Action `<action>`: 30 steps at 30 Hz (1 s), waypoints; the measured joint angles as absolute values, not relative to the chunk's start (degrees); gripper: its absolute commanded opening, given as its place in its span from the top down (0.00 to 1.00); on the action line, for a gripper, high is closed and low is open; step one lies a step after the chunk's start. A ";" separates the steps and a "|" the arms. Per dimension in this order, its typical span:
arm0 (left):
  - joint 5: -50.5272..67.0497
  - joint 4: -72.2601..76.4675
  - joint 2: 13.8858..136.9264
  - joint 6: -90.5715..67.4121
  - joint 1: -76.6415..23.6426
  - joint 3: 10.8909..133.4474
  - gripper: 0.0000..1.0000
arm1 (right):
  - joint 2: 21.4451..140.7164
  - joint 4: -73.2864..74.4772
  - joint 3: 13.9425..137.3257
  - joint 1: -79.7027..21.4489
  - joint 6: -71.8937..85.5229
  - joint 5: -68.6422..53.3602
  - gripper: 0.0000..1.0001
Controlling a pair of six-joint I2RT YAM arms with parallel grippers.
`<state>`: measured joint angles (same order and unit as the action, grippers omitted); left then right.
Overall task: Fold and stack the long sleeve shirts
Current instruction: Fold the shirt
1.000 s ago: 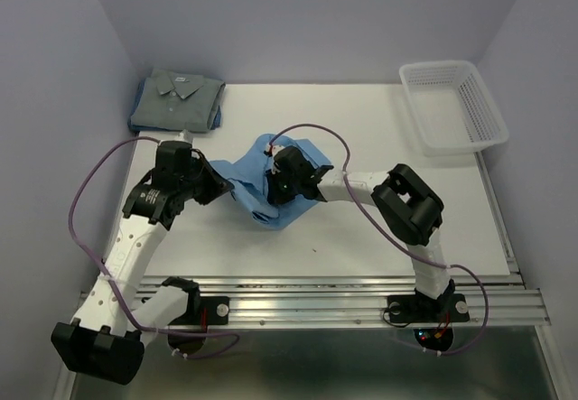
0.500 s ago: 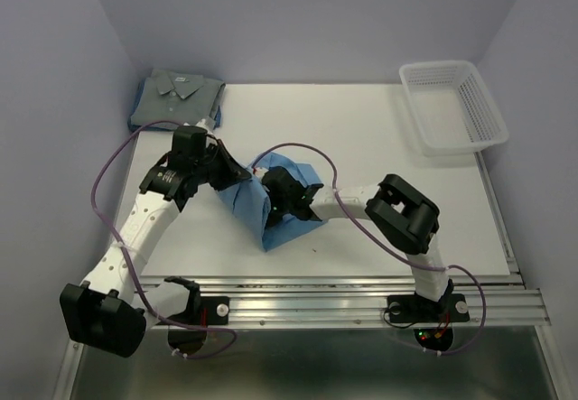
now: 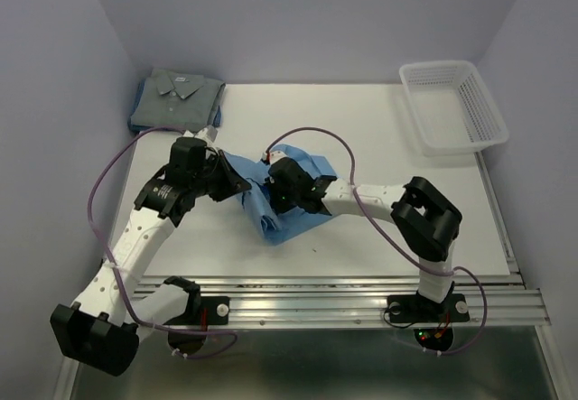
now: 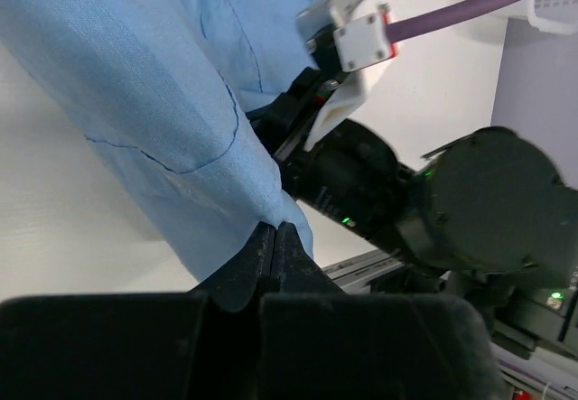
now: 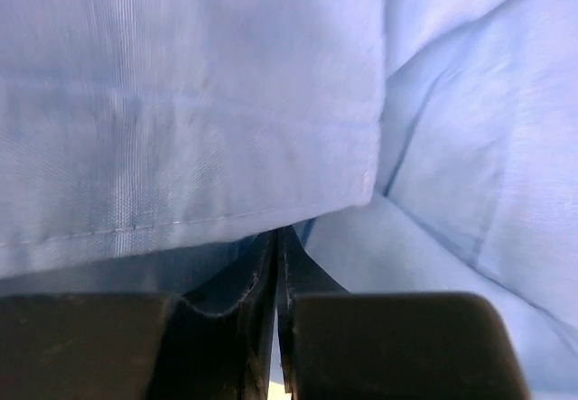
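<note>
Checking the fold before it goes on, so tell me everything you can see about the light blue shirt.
The light blue shirt is thin woven cloth with stitched seams. It is crumpled and partly doubled over, not yet folded flat, and sits bunched between the two arms near the middle of the white table. The left gripper pinches one edge between shut fingers, and the right gripper pinches another fold.

L gripper [image 4: 274, 230] & R gripper [image 5: 278, 237] tips: hidden in top cam under wrists/cloth. Blue shirt [image 3: 280, 224]: middle covered by both arms. In R wrist cam it fills the frame, cut off all sides, near cloth blurry. Basket [image 4: 558, 12] clipped at L wrist cam corner.
</note>
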<state>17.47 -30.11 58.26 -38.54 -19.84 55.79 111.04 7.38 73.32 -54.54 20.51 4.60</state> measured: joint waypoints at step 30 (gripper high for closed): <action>16.47 -35.44 67.92 -31.64 -25.54 64.55 1.00 | 89.36 10.98 49.60 -34.79 23.57 14.55 0.94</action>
